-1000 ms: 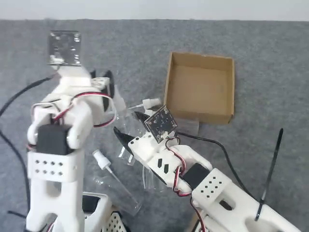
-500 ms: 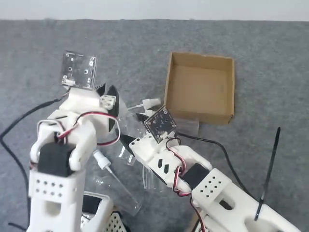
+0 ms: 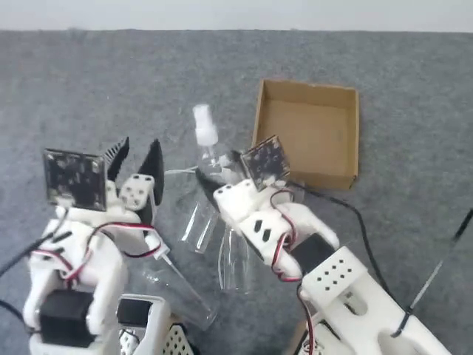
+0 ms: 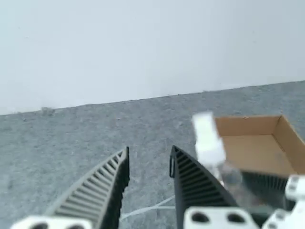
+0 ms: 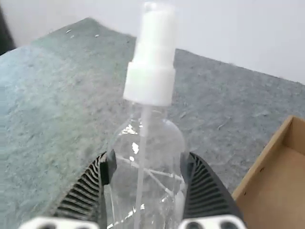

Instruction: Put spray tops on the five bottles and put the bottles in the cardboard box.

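My right gripper [image 3: 220, 167] is shut on a clear bottle [image 5: 145, 157] and holds it upright above the grey mat. A white spray top [image 5: 150, 62] sits on the bottle's neck [image 3: 204, 124]. The cardboard box [image 3: 307, 133] stands just right of it, open and with nothing inside. My left gripper [image 3: 137, 153] is open to the left of the bottle, raised, with nothing between its fingers [image 4: 114, 176]. Its own view shows the held bottle [image 4: 209, 140] in front of the box [image 4: 257, 143]. Two uncapped clear bottles [image 3: 196, 220] lie on the mat below the held one.
A further clear bottle [image 3: 181, 290] with a white spray top lies near the front, beside the left arm's base. A black cable [image 3: 421, 285] crosses the mat at the right. The mat's far left is bare.
My right gripper has lifted the bottle and turned it upright, spray top uppermost. My left gripper has let go of it and drawn back to the front left.
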### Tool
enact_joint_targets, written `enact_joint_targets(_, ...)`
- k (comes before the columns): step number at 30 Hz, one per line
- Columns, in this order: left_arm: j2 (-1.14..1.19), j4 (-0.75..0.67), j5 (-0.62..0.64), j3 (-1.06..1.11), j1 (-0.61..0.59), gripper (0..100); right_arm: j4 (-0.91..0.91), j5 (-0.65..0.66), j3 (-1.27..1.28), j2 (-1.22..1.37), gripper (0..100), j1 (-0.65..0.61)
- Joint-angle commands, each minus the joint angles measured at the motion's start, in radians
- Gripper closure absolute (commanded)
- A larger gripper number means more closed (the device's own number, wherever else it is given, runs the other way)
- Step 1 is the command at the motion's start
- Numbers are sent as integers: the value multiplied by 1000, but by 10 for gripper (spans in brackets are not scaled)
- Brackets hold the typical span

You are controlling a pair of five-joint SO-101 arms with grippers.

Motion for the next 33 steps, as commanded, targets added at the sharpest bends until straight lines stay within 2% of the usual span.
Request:
enact_joint_targets(1,-103,-64,-5,119,15,866,8,-3,-103,-35,993,25)
enact_joint_targets(6,-201,-83,-6,242,74,866,19,0,-193,-5,993,30)
enact_joint_targets(12,-285,-84,-11,331,94,866,171,6,-463,166,993,53)
enact_joint_targets(16,-351,-146,-11,404,97,861,257,5,-585,239,993,61)
enact_joint_targets(21,-388,-160,-6,489,213,751,309,5,-631,257,993,38)
enact_joint_targets(23,-388,-170,-6,506,247,739,314,5,-628,255,993,21)
enact_joint_targets(29,-387,-261,-9,573,204,739,429,5,-634,220,993,-41)
enact_joint_targets(33,-387,-287,-11,596,169,739,479,11,-635,153,993,-39)
